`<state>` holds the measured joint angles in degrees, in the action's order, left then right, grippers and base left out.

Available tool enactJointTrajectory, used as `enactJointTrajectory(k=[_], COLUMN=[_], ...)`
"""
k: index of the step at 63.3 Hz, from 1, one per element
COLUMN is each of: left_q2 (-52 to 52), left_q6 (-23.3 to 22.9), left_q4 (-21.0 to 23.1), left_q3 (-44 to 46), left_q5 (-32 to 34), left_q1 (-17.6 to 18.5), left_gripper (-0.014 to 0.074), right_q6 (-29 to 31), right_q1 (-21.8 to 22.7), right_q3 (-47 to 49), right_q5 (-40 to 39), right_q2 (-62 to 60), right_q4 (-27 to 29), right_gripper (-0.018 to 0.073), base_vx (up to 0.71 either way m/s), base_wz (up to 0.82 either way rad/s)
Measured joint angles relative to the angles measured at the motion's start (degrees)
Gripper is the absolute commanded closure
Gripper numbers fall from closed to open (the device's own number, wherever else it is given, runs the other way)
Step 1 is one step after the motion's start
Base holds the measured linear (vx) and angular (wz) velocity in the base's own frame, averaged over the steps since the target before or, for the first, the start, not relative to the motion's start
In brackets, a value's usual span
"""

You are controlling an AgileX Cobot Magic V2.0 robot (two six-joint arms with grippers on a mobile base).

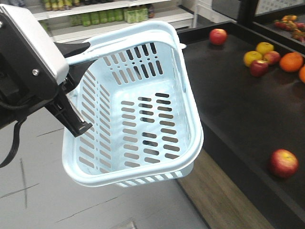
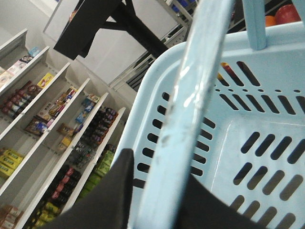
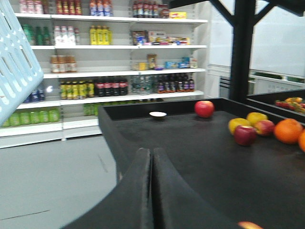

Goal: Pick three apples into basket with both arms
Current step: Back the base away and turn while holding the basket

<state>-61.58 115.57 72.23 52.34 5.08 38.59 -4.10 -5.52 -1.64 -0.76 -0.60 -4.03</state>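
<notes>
Plainly the nearest apple [image 1: 284, 163] lies right of the right gripper's [image 3: 152, 191] closed, empty jaws; left gripper [image 2: 162, 200] clamps the basket [image 1: 199, 138]

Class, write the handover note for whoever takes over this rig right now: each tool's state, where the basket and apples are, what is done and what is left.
The left tool is shut on the handle of the basket, which hangs tilted and empty beside the black table.
The right tool is shut, holds nothing and faces the table.
All the apples are on the table: the far red apple, the dark red apple in the fruit cluster, and the near red apple.
Done: the basket is lifted.
Left: all three apples must go in.
</notes>
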Motion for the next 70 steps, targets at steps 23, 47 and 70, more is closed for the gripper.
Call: enactJointTrajectory(k=[23, 47, 70], left_q2=[0.0, 0.0, 0.0], left_q6=[0.0, 0.0, 0.0], left_q4=[0.0, 0.0, 0.0], left_q3=[0.0, 0.0, 0.0], left_q5=[0.0, 0.0, 0.0], left_q1=[0.0, 0.0, 0.0], left_gripper=[0.0603, 0.0603, 0.0603], right_q6=[0.0, 0.0, 0.0], right_q1=[0.0, 0.0, 0.0], right_q3=[0.0, 0.0, 0.0], right_q5=[0.0, 0.0, 0.0], right_q2=[0.0, 0.0, 0.0], right_q4=[0.0, 0.0, 0.0], right_gripper=[0.0568, 0.0568, 0.0568], base_vx=[-0.03, 0.03, 0.06], base_wz=[0.34, 0.21, 0.15])
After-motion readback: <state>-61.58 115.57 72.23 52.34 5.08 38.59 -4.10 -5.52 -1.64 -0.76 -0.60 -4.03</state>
